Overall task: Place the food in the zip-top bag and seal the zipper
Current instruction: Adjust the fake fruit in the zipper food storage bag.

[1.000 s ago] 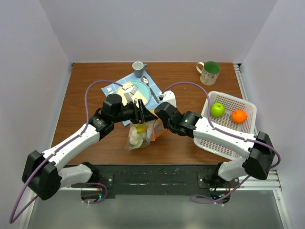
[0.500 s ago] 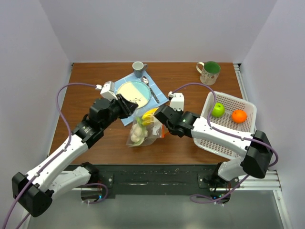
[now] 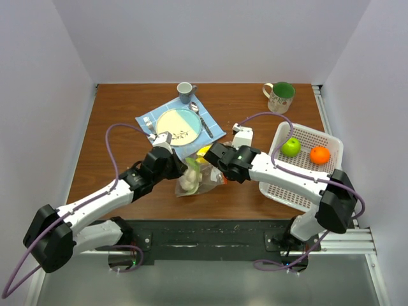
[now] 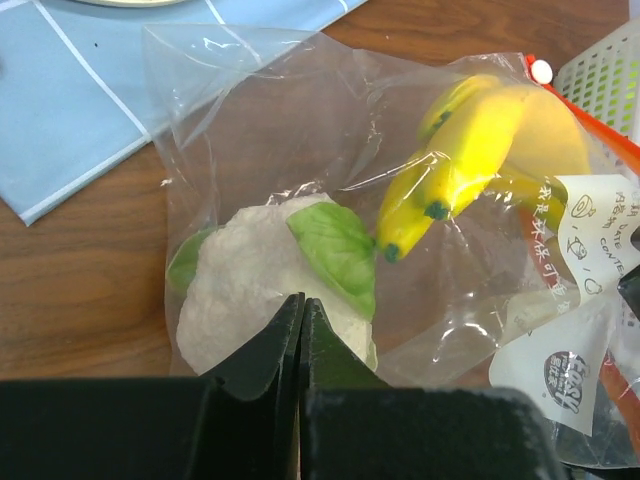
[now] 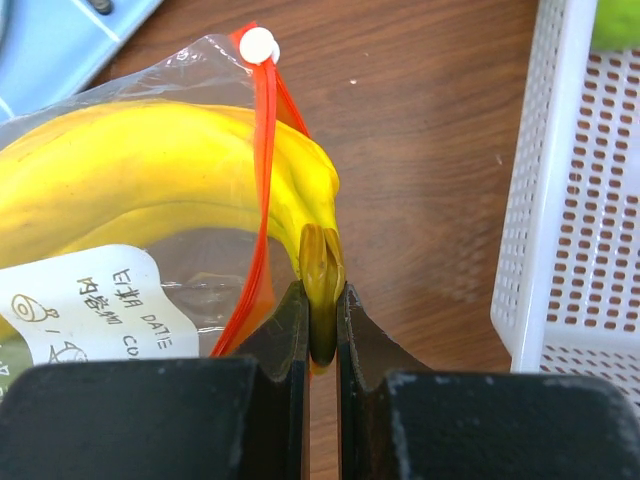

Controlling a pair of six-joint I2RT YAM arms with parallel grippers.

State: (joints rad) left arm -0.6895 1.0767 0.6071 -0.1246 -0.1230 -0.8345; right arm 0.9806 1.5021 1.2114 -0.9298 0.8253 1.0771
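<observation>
Mid-load: the right pincer (image 5: 322,300) is clamped on the stem tip of a yellow toy banana (image 5: 150,170), which lies mostly inside a clear crinkly zip-top bag (image 3: 191,185) on the brown wooden tabletop (image 3: 115,127). The stem end crosses the orange-red zipper strip (image 5: 262,180) and pokes out of the mouth. The small white slider (image 5: 258,45) sits at the strip's far end, and the mouth is open.

At the bag's other end the left pincer (image 4: 300,320) has its fingers pressed together against the film, right over a pale cauliflower-like piece with green leaves (image 4: 250,290) already inside. Whether plastic is caught between them cannot be made out.

A green toy apple (image 3: 291,146) and a round toy orange (image 3: 319,155) wait in the white plastic lattice basket (image 3: 313,132), just right of the bag. That suggests the filling is about half done and the sealing not begun.

The next move looks to call for pushing the stem fully past the strip and letting go without dragging the banana back out. The bag's far end would need steadying. Then the two basket fruits, then the slider.
</observation>
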